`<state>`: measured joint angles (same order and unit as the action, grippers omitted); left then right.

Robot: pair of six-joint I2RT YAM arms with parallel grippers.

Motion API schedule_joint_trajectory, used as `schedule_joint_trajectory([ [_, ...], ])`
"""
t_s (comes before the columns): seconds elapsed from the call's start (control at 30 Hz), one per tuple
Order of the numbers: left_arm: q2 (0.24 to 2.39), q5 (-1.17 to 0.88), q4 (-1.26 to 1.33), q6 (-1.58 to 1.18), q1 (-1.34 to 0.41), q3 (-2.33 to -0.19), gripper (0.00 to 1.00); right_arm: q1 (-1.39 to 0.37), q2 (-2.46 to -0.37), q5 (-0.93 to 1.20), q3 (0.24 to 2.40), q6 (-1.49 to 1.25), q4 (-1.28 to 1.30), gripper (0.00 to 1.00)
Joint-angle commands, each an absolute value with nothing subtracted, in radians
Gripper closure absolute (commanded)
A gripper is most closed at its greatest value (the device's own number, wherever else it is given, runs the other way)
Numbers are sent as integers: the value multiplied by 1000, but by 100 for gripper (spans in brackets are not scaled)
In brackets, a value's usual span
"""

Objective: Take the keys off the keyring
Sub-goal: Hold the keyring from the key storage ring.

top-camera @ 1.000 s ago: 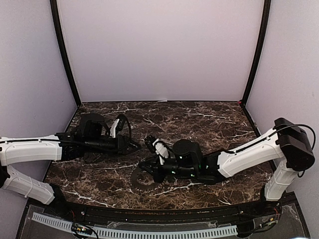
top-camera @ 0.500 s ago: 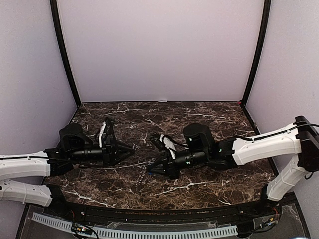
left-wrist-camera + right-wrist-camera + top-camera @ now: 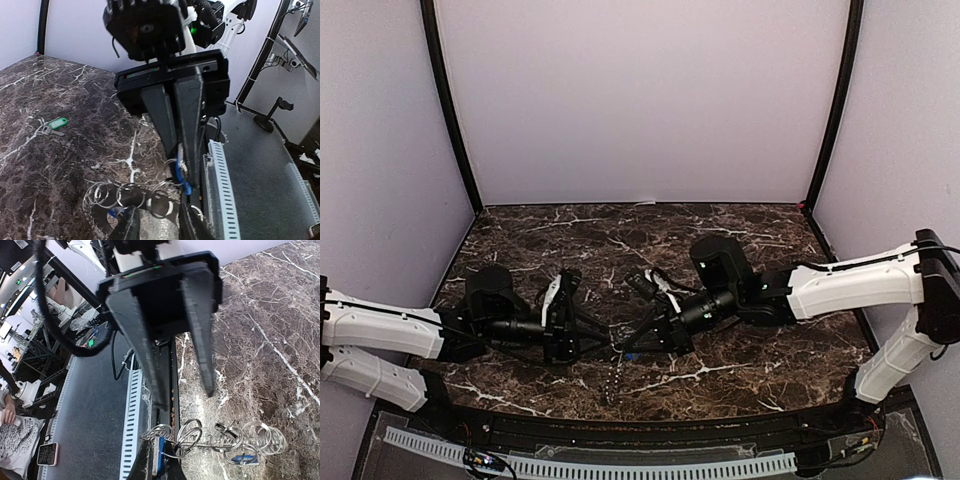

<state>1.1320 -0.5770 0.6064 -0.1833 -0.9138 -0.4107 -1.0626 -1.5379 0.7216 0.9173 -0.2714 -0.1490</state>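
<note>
Right gripper is clamped on a blue key. The keyring hangs from that key, apparently edge-on. Left gripper stands part open, gripping nothing. Green key lies on table.

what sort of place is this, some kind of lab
Most likely a robotics lab test cell: a marble-look tabletop boxed in by plain lilac walls, a left arm and right arm mounted at its near edge, and equipment stands beyond.

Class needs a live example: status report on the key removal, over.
Left claw open, empty. Right claw shut on blue key, keyring attached. Green key lying free on table. Nothing blocking.
</note>
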Motion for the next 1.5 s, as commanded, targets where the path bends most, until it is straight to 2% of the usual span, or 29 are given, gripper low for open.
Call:
schedule_joint_trajectory([
  [0.0, 1141, -578, 684, -188, -914, -429, 68, -1047, -1527, 810, 952, -280, -197, 100],
  [0.13, 1147, -592, 721, -216, -917, -424, 63, -1036, -1524, 901, 948, -282, -221, 100],
  [0.6, 1207, -763, 731, -180, -952, -510, 60, -1029, -1520, 1013, 1047, -183, -1, 100],
  [0.77, 1241, -812, 742, -179, -957, -534, 65, -1028, -1509, 1013, 1054, -182, 3, 100],
  [1.03, 1270, -847, 750, -188, -965, -539, 64, -1023, -1502, 1021, 1061, -183, 6, 100],
  [1.3, 1291, -853, 772, -202, -969, -546, 79, -1023, -1502, 1024, 1059, -185, 10, 100],
  [1.47, 1305, -856, 770, -206, -976, -548, 81, -1023, -1485, 1018, 1050, -192, 1, 100],
])
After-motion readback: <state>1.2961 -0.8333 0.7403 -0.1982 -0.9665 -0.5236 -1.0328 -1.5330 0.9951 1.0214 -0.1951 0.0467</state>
